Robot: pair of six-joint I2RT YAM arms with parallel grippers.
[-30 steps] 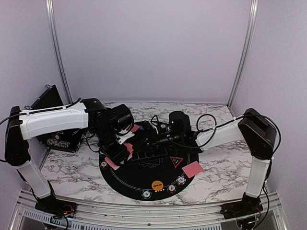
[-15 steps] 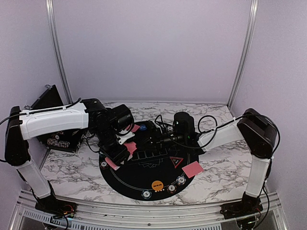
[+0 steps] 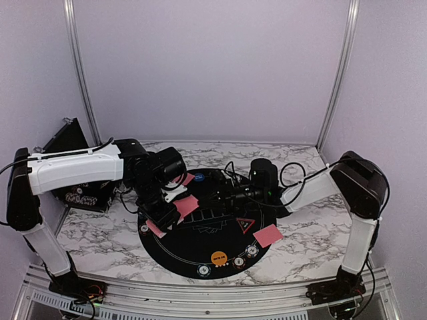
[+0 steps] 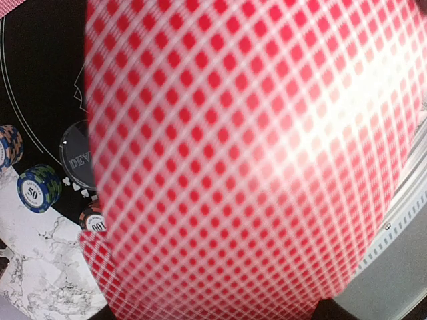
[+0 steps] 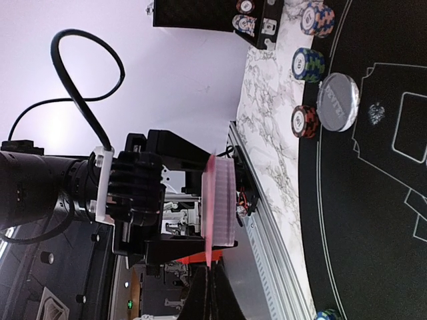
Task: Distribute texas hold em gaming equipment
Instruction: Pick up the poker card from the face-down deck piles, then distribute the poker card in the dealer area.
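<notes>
While left jaws grasp a red-checked card deck (image 5: 223,200), right jaws pinch one thin card (image 3: 193,202).

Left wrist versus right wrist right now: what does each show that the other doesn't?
Only the left wrist: a blurred, red-checked card back, face-on and filling most of the frame.
Only the right wrist: the left gripper clamped on the deck, seen edge-on; a black case holding chips; and card outlines printed on the mat.
Both: the mat, the marble table, the silver dealer button, and beside it the blue-green chip, red chip and orange-blue chip.
</notes>
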